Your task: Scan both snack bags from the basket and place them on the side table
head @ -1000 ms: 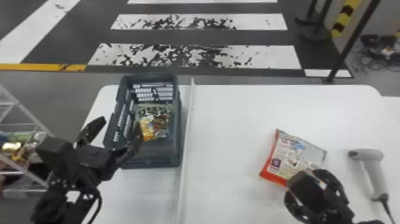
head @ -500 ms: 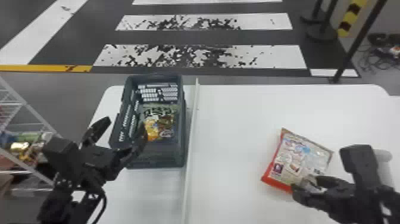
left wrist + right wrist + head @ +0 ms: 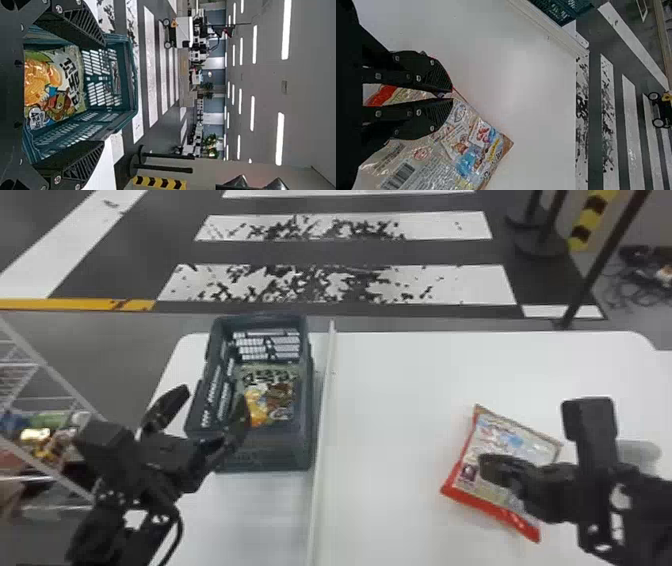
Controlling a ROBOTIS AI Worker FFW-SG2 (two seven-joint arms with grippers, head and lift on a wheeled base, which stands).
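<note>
In the head view, my left gripper (image 3: 207, 407) stands open at the near left of the basket (image 3: 265, 447). Inside that basket lies a green and yellow snack bag (image 3: 272, 397). The left wrist view has the open left gripper (image 3: 104, 91) either side of the basket (image 3: 128, 75) and this bag (image 3: 55, 85). My right gripper (image 3: 492, 472) is over the silver and red snack bag (image 3: 525, 440) on the right of the table. From its wrist, the right gripper (image 3: 451, 94) looks nearly shut above that bag (image 3: 466, 146).
A raised white strip (image 3: 322, 440) runs along the white table (image 3: 400, 390) between basket and silver bag. The grey scanner (image 3: 642, 455) is partly hidden behind the right arm. Left of the table stands a wire rack (image 3: 50, 365) with goods.
My right gripper has swung in over the silver bag and its fingers have come together. The left arm has stayed by the basket, and the head view has shifted slightly.
</note>
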